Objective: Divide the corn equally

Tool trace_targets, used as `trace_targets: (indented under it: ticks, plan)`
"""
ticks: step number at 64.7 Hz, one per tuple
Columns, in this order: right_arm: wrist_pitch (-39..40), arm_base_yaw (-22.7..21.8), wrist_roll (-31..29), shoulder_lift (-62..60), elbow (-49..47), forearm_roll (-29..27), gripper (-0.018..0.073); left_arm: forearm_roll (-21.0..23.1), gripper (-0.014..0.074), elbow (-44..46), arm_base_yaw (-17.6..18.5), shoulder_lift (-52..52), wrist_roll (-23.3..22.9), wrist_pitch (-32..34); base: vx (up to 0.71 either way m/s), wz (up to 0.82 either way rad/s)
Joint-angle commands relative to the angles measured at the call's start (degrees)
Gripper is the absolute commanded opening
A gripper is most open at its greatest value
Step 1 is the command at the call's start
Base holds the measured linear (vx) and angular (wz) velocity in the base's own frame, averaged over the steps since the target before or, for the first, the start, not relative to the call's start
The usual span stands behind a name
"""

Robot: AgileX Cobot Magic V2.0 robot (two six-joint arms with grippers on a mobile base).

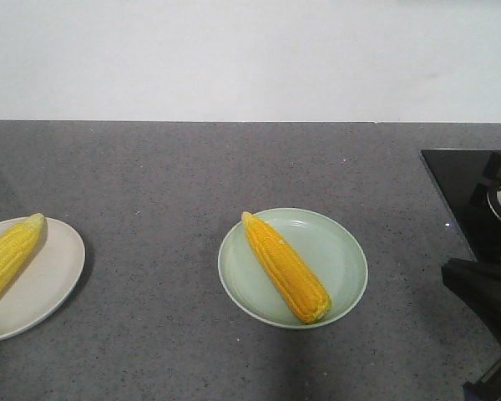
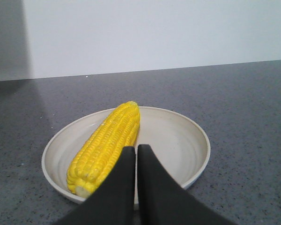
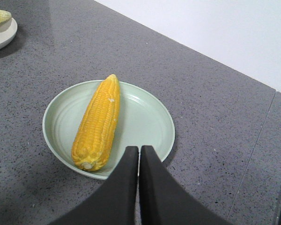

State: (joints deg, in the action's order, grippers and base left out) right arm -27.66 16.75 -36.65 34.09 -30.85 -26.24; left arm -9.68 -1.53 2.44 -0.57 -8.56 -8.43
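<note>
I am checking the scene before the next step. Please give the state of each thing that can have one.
Left pincer: shut, holding nothing.
Right pincer: shut, holding nothing.
Beige plate: holds one corn cob.
Pale yellow corn cob: lying flat in the beige plate.
Green plate: holds one corn cob.
Orange-yellow corn cob: lying flat, diagonal, in the green plate.

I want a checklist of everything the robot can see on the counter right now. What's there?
Surface: grey speckled counter, white wall behind.
Job's things: one corn cob on the green plate; one corn cob on the cream plate.
Clutter: nothing seen.
Grippers: left gripper shut, empty, in front of the cream plate; right gripper shut, empty, to the right of the green plate.
Cables: nothing seen.
Surroundings: black cooktop at the right.
</note>
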Motion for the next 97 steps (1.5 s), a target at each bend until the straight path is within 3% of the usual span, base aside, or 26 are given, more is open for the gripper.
trace_targets:
  ticks: [1,10,16,30,45,56,71,89,97]
  plan:
    - [3.83,-0.21,-0.13,-0.05,-1.47,-0.65,-0.0004,0.01,-0.0007,-0.17,-0.22,-0.99,-0.57,4.59,0.0,0.0]
    - [5.14,-0.24,-0.26,-3.19,-0.71,1.84,-0.0004,0.01,-0.0007,-0.17,-0.22,-0.99,-0.57,4.59,0.0,0.0]
    - [11.22,-0.62,2.03,-7.4,4.29,3.39,-0.0004,0.01,-0.0007,-0.17,-0.22,-0.99,-0.57,4.59,0.0,0.0]
    - [22.85,-5.42,14.62,-21.97,21.9,4.45,-0.0004,0.01,-0.0007,-0.17,-0.22,-0.99,-0.57,4.59,0.0,0.0]
    - [21.71,-13.27,27.02,-35.26,29.54,15.37,-0.0004,0.01,-0.0007,-0.17,-0.22,-0.99,-0.57,4.59,0.0,0.0]
    - [22.14,-16.26,35.64,-35.23,30.51,24.34,-0.0002,0.01,-0.0007,-0.17,-0.22,-0.99,-0.57,4.53,0.0,0.0]
    - [25.22,-16.2,36.65,-35.23,30.51,31.88,-0.0001,0.01,-0.0007,-0.17,-0.22,-0.99,-0.57,4.53,0.0,0.0]
    - [25.44,-16.2,37.04,-35.23,30.58,31.99,-0.0001,0.01,-0.0007,-0.17,-0.22,-0.99,-0.57,4.53,0.0,0.0]
    - [32.09,-16.2,38.15,-35.23,33.42,31.91,-0.0001,0.01,-0.0007,-0.17,-0.22,-0.99,-0.57,4.53,0.0,0.0]
